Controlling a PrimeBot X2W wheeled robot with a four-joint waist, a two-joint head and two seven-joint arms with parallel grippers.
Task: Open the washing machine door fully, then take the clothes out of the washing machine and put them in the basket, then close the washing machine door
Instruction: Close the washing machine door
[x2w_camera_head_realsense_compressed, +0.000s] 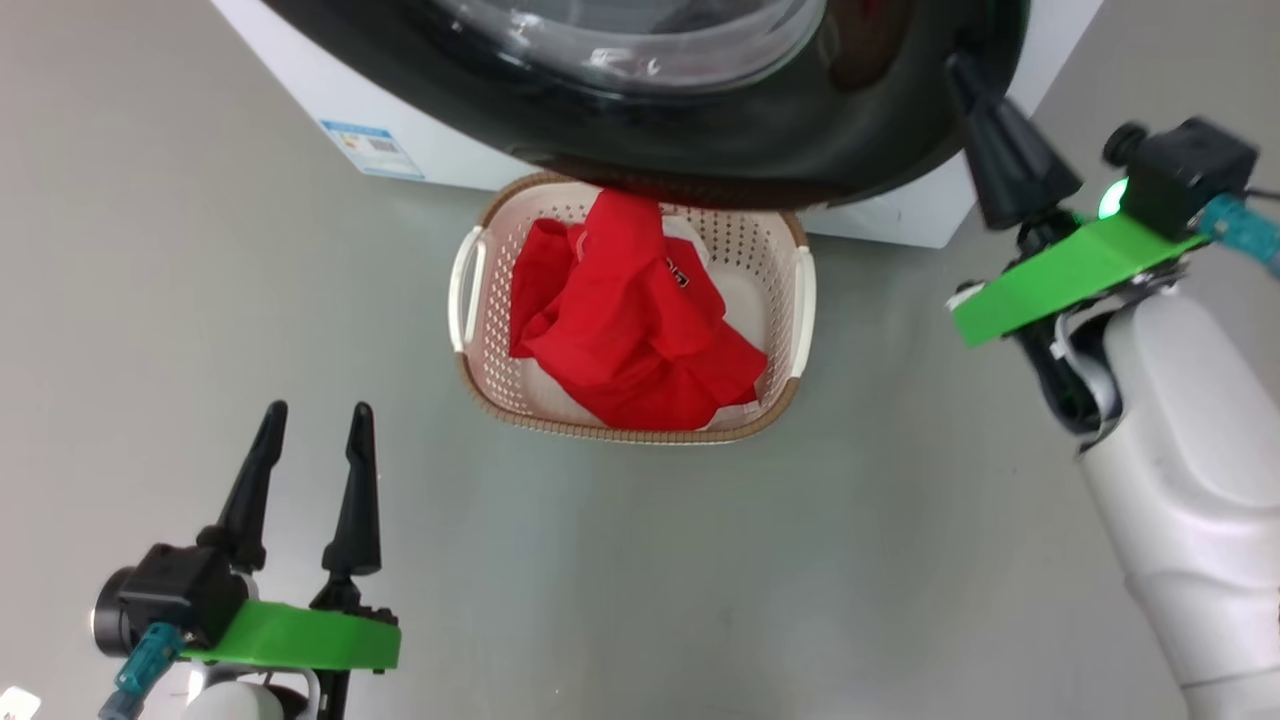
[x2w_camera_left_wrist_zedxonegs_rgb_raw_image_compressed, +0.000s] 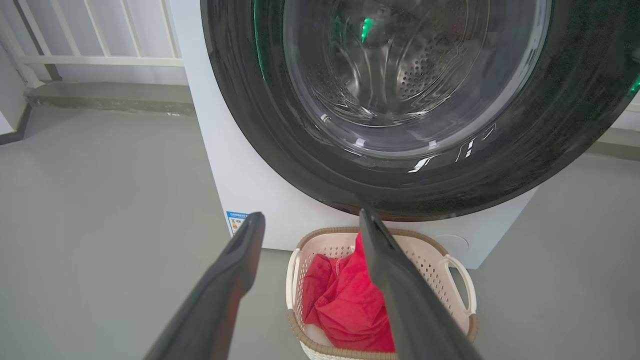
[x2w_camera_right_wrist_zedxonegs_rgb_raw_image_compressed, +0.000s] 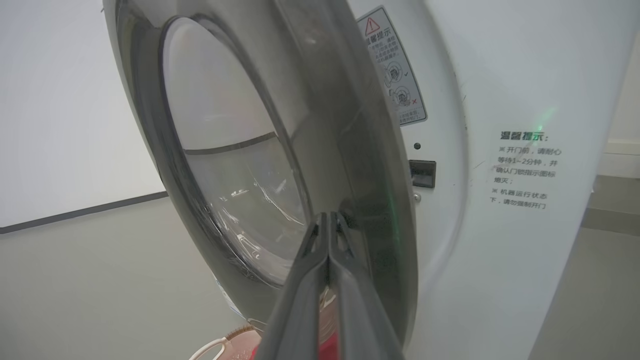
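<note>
Right side first: the right gripper (x2w_camera_head_realsense_compressed: 962, 75) is closed up tight, jaws pressed together with nothing pinched between them. Its tips are laid against the washing machine door (x2w_camera_head_realsense_compressed: 800, 130) on the glossy black rim, at the upper right of the head view. In the right wrist view the tips seem to be planted on the outer face near the free edge, though actual contact can't quite be confirmed. The left gripper (x2w_camera_head_realsense_compressed: 320, 410) is parked at the lower left, jaws spread wide and nothing in them.

Moving outward, the door is seen ajar. A wedge of gap is visible between it and the white front of the washing machine (x2w_camera_right_wrist_zedxonegs_rgb_raw_image_compressed: 500, 75), and the latch slot (x2w_camera_right_wrist_zedxonegs_rgb_raw_image_compressed: 422, 173) is exposed. The clothes (x2w_camera_head_realsense_compressed: 630, 320) are heaped in the basket (x2w_camera_head_realsense_compressed: 490, 300), which is set on the floor (x2w_camera_head_realsense_compressed: 700, 580) right under the door's lower edge, mid-frame in the head view. So the unloading looks done, and the closing push is probably what's in hand.

Tips, for what they're worth:
- The push should be kept near the free edge, opposite the hinge, so less effort is needed.
- It should be aimed square into the machine front, since closed tips can easily be skidded off a glossy curved rim.
- It should be followed through until the catch is seated in the slot.
- A red fold is seen poking up close under the rim, so it should be checked that nothing gets snagged.
</note>
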